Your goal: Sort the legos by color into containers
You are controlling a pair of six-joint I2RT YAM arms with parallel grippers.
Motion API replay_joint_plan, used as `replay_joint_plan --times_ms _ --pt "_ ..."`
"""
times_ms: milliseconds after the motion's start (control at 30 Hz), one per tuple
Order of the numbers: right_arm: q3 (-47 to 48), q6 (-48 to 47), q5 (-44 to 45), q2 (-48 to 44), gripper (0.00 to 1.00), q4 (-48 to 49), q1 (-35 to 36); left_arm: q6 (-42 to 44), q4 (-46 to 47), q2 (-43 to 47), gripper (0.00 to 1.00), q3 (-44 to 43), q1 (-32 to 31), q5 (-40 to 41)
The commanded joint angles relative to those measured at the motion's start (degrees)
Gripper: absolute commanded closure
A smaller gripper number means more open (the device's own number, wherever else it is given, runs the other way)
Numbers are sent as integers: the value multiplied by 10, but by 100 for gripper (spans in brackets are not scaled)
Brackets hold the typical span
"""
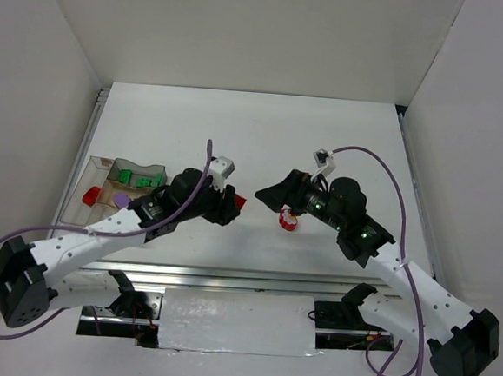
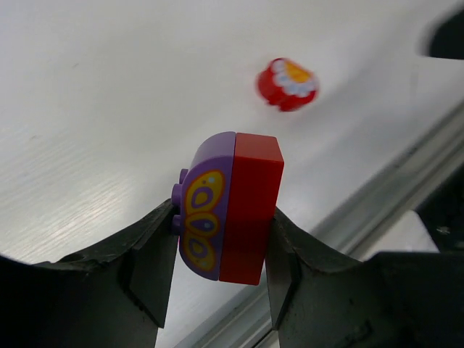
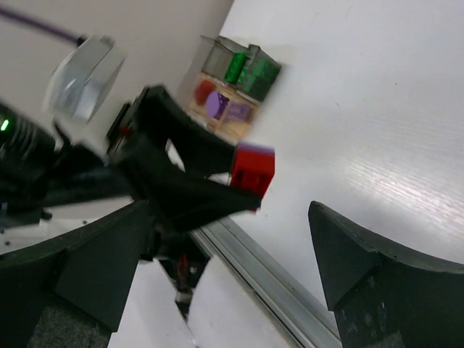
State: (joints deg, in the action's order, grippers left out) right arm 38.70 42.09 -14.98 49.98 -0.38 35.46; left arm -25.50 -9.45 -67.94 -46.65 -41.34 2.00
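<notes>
My left gripper [image 2: 221, 243] is shut on two legos stuck together, a purple rounded piece with a yellow butterfly print [image 2: 204, 210] and a red brick [image 2: 250, 206], held well above the table. The top view shows that gripper [image 1: 233, 206] mid-table with the red brick [image 1: 239, 204] at its tip. Facing it, my right gripper [image 1: 266, 198] stands open with nothing in it. Its wrist view shows the held pair [image 3: 251, 170] ahead of the open gripper [image 3: 232, 246]. A red rounded lego with a yellow and white top [image 1: 290, 221] [image 2: 288, 83] lies under the right arm. The containers [image 1: 105, 160] [image 3: 216, 59] sit at the left.
In the containers lie green legos [image 1: 139, 179] [image 3: 250, 71], a red one [image 1: 90, 196] and a purple one [image 1: 121, 200]. A metal rail [image 1: 227, 278] runs along the near table edge. White walls close in the table on three sides.
</notes>
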Motion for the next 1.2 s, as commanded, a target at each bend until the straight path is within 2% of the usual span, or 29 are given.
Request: replay_joint_plan --times_ms 0,133,167,267,467,667,733,767,800,867,933,967,1000,1067,1100,1167 --pt "22 48 28 20 2 82 12 31 81 46 100 21 -45 -28" --pt "48 57 90 53 17 62 36 47 115 69 100 29 -80 -38" --pt "55 62 97 62 24 55 39 47 121 75 100 31 -87 -30" --pt "60 71 106 75 30 49 56 48 136 90 100 35 -94 -31" --pt "64 69 114 92 31 36 98 51 143 105 100 31 -98 -23" --pt "38 84 76 101 33 73 102 64 125 111 100 9 -99 11" --pt "38 83 71 105 42 80 102 65 126 113 100 8 -99 12" --pt "38 83 66 108 54 83 103 64 126 114 100 7 -99 13" --pt "40 84 65 112 77 83 103 64 126 116 100 8 -99 20" --pt "39 88 63 114 90 87 104 63 124 122 100 9 -99 28" --pt "36 90 54 113 94 94 103 61 121 128 86 9 -99 48" --pt "33 89 50 113 100 112 104 62 116 129 77 9 -99 52" --pt "24 82 34 110 100 126 102 62 115 132 57 8 -99 55" --pt "14 71 8 109 100 176 100 60 115 136 29 9 -99 54" --pt "6 64 -9 109 100 189 95 59 115 141 1 9 -99 47" --pt "-1 53 -32 109 100 227 84 64 117 146 1 10 -99 26"
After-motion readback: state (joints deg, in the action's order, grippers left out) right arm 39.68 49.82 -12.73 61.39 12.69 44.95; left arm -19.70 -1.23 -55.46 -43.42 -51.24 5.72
